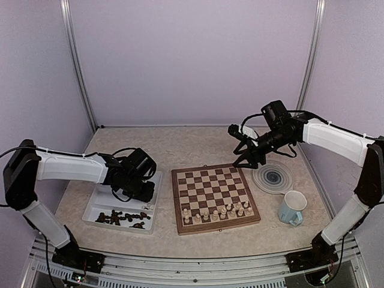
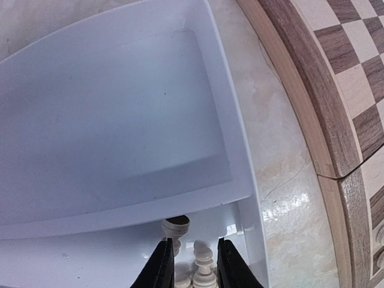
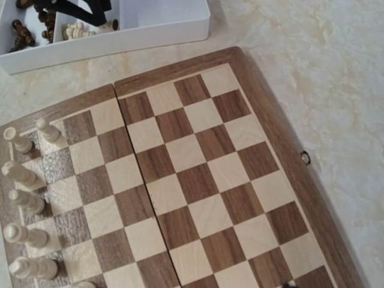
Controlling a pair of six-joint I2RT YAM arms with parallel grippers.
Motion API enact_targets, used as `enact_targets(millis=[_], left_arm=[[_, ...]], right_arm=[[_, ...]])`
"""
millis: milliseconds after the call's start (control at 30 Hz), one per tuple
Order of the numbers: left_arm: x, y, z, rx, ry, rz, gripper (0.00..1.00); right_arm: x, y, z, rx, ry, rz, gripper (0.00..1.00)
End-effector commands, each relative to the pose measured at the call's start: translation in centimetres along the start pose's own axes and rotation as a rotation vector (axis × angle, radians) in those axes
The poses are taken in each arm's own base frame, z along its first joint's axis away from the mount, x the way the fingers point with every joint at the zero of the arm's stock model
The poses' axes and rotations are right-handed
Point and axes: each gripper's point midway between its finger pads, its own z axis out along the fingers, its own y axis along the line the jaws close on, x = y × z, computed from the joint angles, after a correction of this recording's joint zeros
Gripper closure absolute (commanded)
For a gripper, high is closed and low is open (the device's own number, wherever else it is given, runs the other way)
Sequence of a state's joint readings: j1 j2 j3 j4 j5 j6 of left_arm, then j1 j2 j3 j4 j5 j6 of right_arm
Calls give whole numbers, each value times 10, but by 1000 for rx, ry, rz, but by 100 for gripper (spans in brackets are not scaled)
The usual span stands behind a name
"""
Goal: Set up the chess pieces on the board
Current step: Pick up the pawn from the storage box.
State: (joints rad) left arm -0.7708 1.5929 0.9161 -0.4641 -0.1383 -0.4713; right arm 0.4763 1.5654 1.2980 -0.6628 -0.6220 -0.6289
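Looking at your left wrist cam, the left gripper (image 2: 195, 249) is down in the white tray (image 2: 120, 120), in the corner nearest the chessboard (image 2: 336, 96). Its fingers (image 2: 163, 267) are parted with a cream pawn (image 2: 204, 259) lying on its side between them. There's daylight on at least the left side of that pawn, so you've got it straddled, not pinched. Just beyond the tips lies a cream piece (image 2: 176, 226) with its dark base showing, and more cream ones are cut off by the bottom edge of the frame.

From the top camera, the dark brown pieces (image 1: 123, 217) are lying jumbled in the near part of the tray, to the left of the board. The cream pieces (image 1: 217, 211) that are on the board all stand upright on the squares along its near edge. From the right wrist cam they show up down the left side.

Your right gripper (image 1: 246, 161) hangs above the board's far right corner, between the board and the grey-ringed plate (image 1: 273, 179). Its wrist cam shows the board, cream pieces and part of the tray, no fingers, but from the top view, dark and small as it is there, that one's partly open and holding nothing.

A pale blue mug (image 1: 292, 208) sits on the table near the board's near right corner, just this side of the plate
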Motion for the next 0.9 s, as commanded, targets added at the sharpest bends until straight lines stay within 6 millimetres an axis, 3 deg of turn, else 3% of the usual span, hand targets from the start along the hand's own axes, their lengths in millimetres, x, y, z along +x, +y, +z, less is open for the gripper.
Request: enact_targets(millis=[0,267,733,867], left_arm=[[8,6,5,-11,17,-12,72],[18,14,12,-23,32,-27,70],[27,12,33,12,53,-18,82],[29,11,38,15,62,-15,90]], right_arm=[[5,8,0,-16,15,0,38],[5,8,3,-23,15,4,38],[7,12,6,-37,18,9,38],[4,15,8,-49,16,8,38]])
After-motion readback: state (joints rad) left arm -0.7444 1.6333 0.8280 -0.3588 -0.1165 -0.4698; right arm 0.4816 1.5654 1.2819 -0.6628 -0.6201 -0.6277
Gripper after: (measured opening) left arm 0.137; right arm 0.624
